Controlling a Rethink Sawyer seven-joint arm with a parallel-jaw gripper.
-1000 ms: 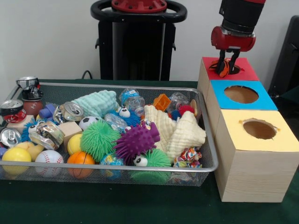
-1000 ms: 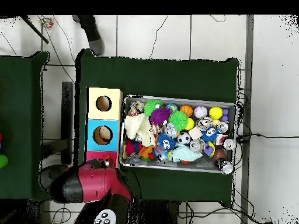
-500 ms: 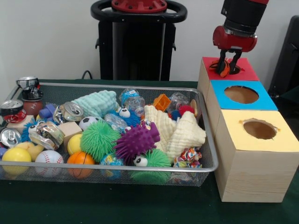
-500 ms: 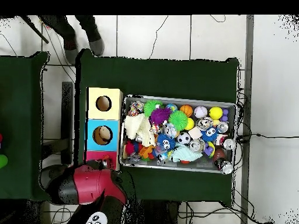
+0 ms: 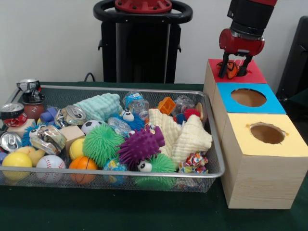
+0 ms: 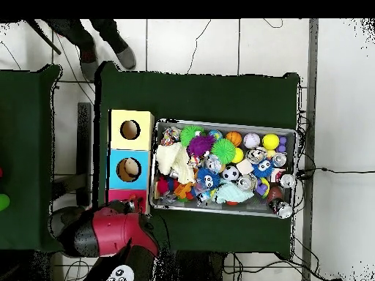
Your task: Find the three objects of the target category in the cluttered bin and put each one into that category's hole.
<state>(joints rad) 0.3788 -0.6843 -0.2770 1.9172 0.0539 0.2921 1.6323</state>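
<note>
My gripper (image 5: 234, 69) hangs over the hole of the red-topped box (image 5: 253, 73), the farthest of three boxes to the right of the bin. Its fingers (image 5: 223, 68) are spread open. A small orange-and-black soft toy shows between them at the hole's mouth, apart from the right pad. The wire bin (image 5: 120, 88) holds balls: an orange basketball (image 5: 83, 163), a baseball (image 5: 50, 162), a yellow ball (image 5: 17, 160) and a soccer ball (image 5: 89, 126). From overhead the red arm (image 6: 106, 233) hides the gripper and most of the red box (image 6: 121, 195).
A blue-topped box (image 5: 272, 103) and a yellow-topped box (image 5: 288, 142) stand in line nearer the camera, each with a round hole. The bin also holds spiky toys (image 5: 140, 144), crushed cans (image 5: 72, 114), cloths (image 5: 185, 137) and wooden blocks. A person's shoes (image 6: 123, 54) show at the overhead view's top edge.
The gripper stayed over the red box and its fingers spread apart, letting go of the orange-and-black soft toy. In the overhead view the person's feet shifted.
</note>
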